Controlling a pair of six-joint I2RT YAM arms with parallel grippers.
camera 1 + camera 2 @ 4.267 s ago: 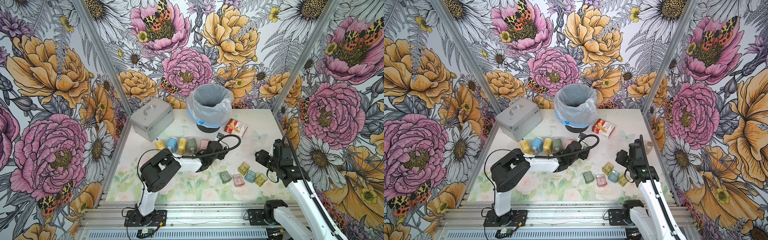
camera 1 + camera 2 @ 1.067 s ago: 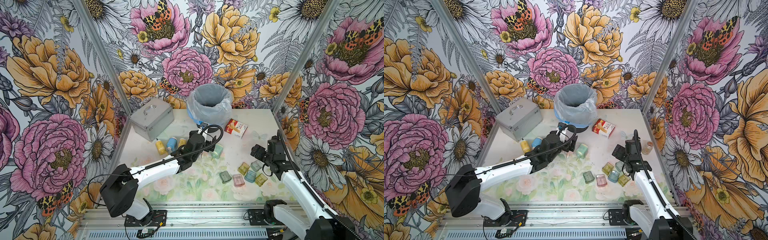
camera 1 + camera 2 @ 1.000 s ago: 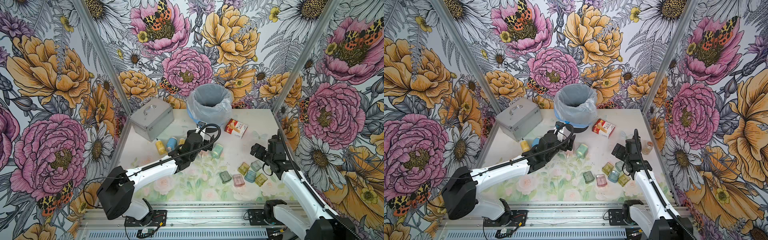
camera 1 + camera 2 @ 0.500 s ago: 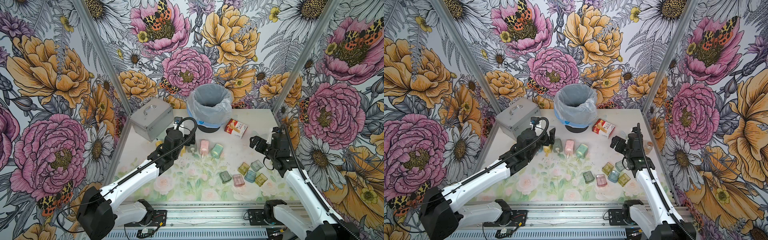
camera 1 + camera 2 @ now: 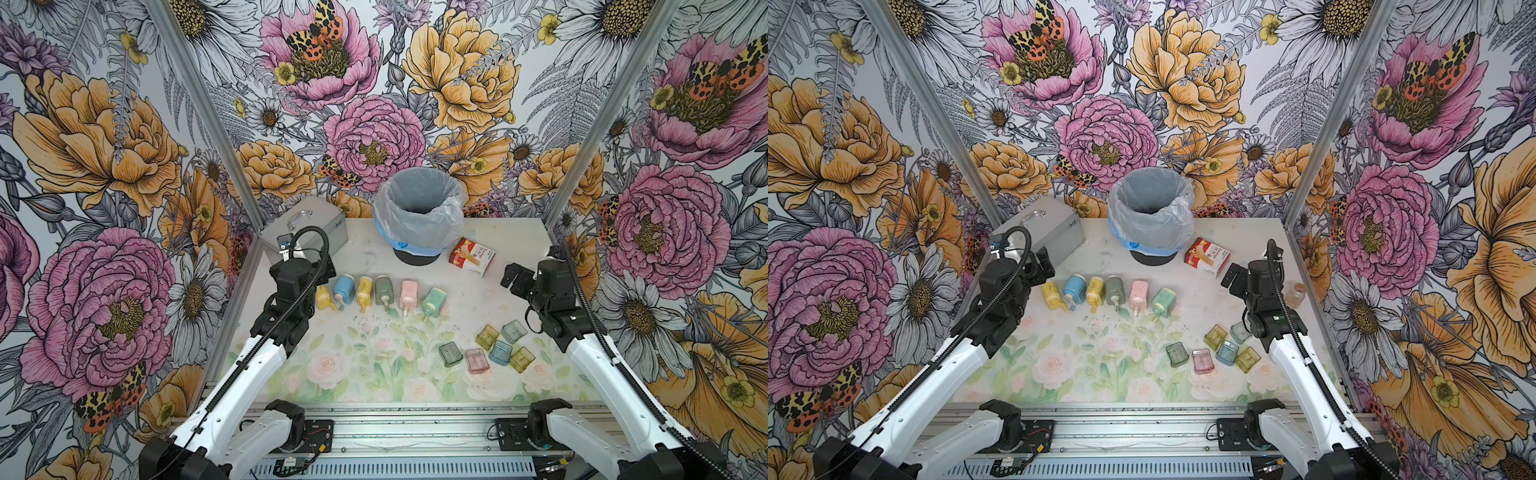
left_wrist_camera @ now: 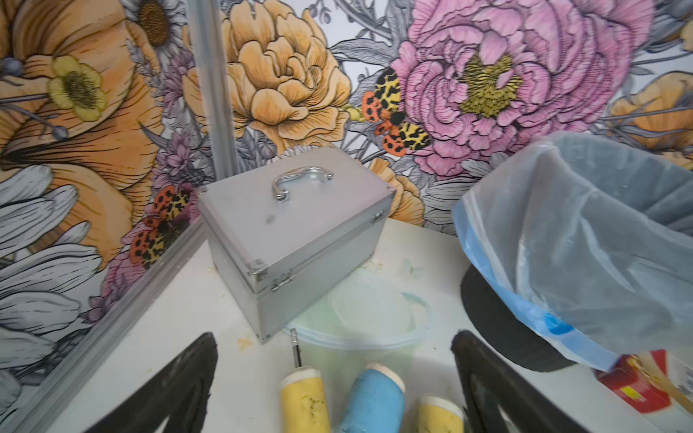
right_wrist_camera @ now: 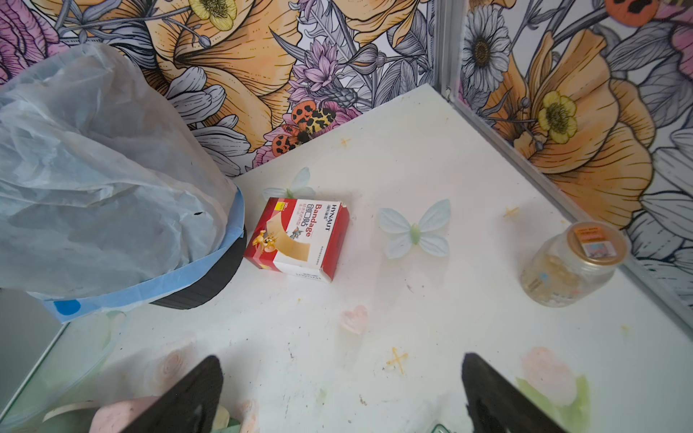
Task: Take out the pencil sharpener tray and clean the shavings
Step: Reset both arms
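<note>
Both pairs of jaws stand released and empty over the desk [image 5: 469,303]. In both top views the left arm [image 5: 291,286] reaches toward the desk's far left. Its left jaws are spread near a silver case [image 5: 309,226], just beside the end of a row of six pencil sharpeners [image 5: 384,289] — yellow, blue, yellow, green, pink, teal — lying side by side. Dark flecks of shavings [image 5: 372,323] dot the desk just in front of that row. Six small see-through trays [image 5: 487,336] lie in a loose cluster, well apart from the sharpeners and near the right arm [image 5: 552,291]. The right jaws hang spread above bare desk, touching nothing. A bin [image 5: 417,216] lined with a plastic bag stands at the back, with a red bandage box [image 5: 471,256] beside it. In a top view a small jar [image 5: 1296,294] sits by the right wall.

From the left wrist, the left jaws gape and grip nothing. The ends of a yellow, a blue and another yellow sharpener show between them on the desk beneath, with the case [image 6: 296,240] and the bin [image 6: 585,232] beyond.

From the right wrist, the right jaws are likewise parted and hold nothing — the bandage box [image 7: 300,240], the jar [image 7: 573,262] and the bin [image 7: 105,180] lie ahead. A pink sharpener [image 7: 120,412] shows at the frame's edge, and a few dark flecks mark the desk.
</note>
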